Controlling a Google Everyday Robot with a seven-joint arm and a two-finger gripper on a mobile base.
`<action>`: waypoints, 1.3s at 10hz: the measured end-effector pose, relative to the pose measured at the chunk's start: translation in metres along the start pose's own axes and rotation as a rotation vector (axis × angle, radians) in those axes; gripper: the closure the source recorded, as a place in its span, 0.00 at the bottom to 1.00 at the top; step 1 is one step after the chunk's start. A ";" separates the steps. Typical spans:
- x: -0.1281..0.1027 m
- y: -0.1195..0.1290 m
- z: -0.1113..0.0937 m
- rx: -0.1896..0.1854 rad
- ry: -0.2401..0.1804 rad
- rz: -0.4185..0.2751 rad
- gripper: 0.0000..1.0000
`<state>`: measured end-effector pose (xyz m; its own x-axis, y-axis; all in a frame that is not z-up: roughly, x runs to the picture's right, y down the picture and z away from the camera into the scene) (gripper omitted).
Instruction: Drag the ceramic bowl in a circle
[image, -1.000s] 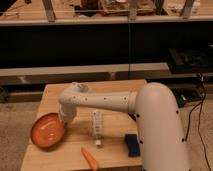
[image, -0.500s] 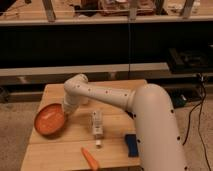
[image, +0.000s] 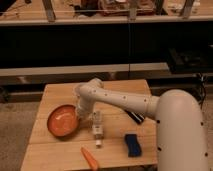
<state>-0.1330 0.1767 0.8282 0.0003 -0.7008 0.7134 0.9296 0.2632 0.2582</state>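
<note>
Shift: ceramic bowl (image: 63, 121) has slid rightward from the table's left edge toward its middle over the last half second, and the arm (image: 125, 102) has swung its elbow right with it
Camera view, ceramic bowl: flat and upright on the table (image: 55, 92), in the left half, a little nearer the front edge than the back; nothing seen inside it
Camera view, gripper (image: 80, 114): down at the bowl's right rim, aimed at the tabletop; probably pinching, hooked on or pressing the rim so the bowl drags without lifting, though the arm hides the contact
Claw state: cannot tell whether it is spread, pressed together or pinching the rim
Neighbours: small pale piece (image: 97, 129) lying just beside the bowl's right side; orange carrot-shaped piece (image: 90, 158) near the front edge; blue block (image: 132, 145) toward the front right corner
Judgement: circle seems only partly traced; this rightward arc brings the bowl close to the pale piece, so the path should curve away soon to avoid bumping it
</note>
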 end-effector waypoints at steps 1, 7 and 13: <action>-0.017 0.013 -0.010 0.002 0.009 0.019 0.88; -0.066 0.007 -0.011 0.027 0.005 -0.107 0.88; -0.087 -0.083 0.025 0.031 -0.004 -0.441 0.88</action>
<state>-0.2195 0.2326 0.7611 -0.3955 -0.7482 0.5328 0.8288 -0.0407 0.5581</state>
